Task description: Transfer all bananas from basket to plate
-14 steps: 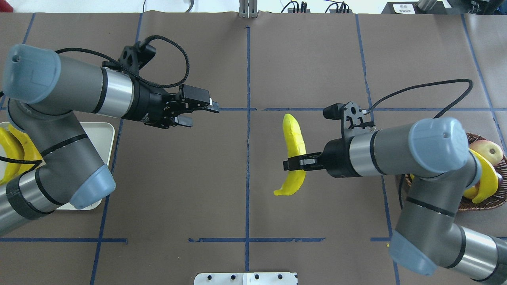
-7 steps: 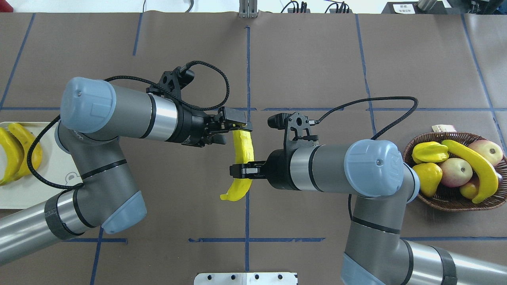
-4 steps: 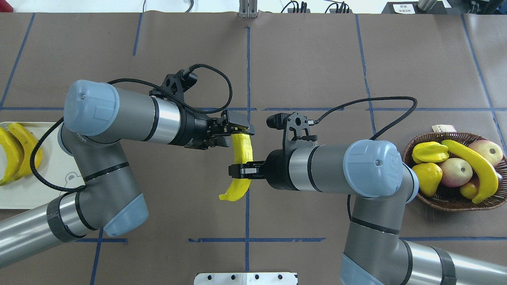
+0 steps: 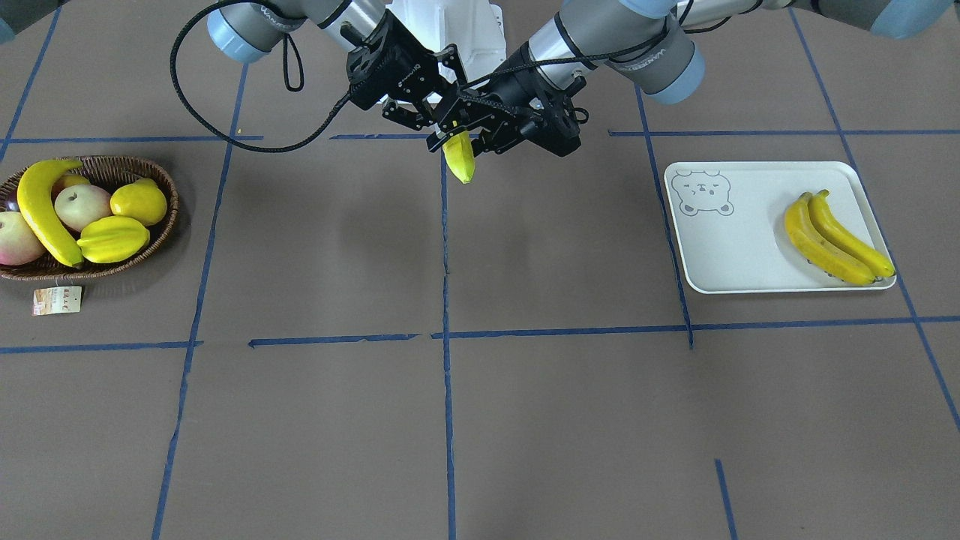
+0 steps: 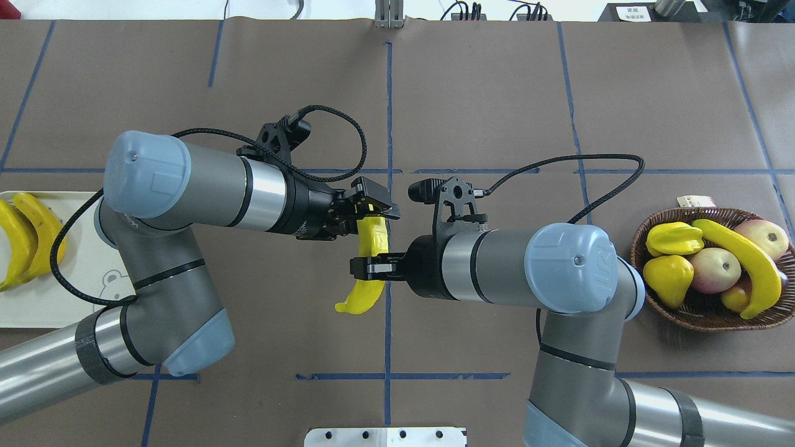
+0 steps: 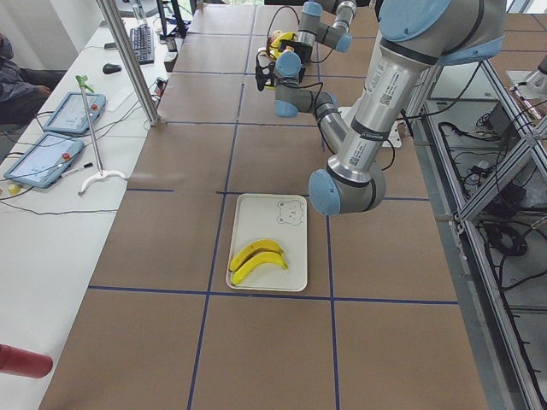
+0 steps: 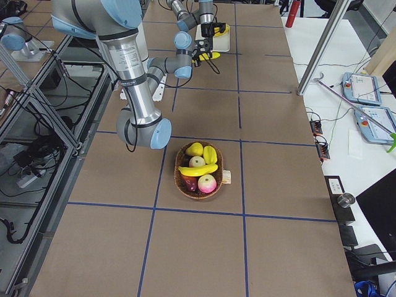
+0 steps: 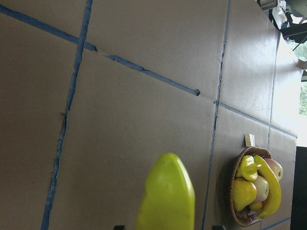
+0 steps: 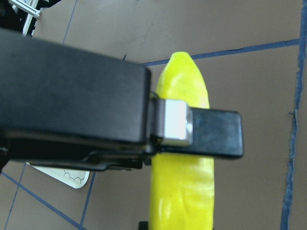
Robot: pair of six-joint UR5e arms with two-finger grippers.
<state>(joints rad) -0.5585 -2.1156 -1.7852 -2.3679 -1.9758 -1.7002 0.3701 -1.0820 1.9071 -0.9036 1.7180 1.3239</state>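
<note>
right fingers [image 5: 363,268] grip the banana [image 5: 372,239] mid-length, above the table [image 5: 472,93] centre. its long axis runs away from the base, crosswise to both arms. left fingers [image 5: 374,188] straddle its far end; i read them as not closed. plate [image 4: 750,247] lies on the left arm's side.

You've got a banana [image 8: 166,196] at bottom centre, its blunt yellow end rising over the brown table [image 8: 144,110]. Blue tape lines [image 8: 144,72] cross the table. Lower right, there's the wicker basket [image 8: 230,191], carrying a second banana [image 8: 277,189], a starfruit [image 8: 249,166] and a pale apple [image 8: 261,188]. A paper tag [image 8: 249,140] lies just beside its rim.
</note>
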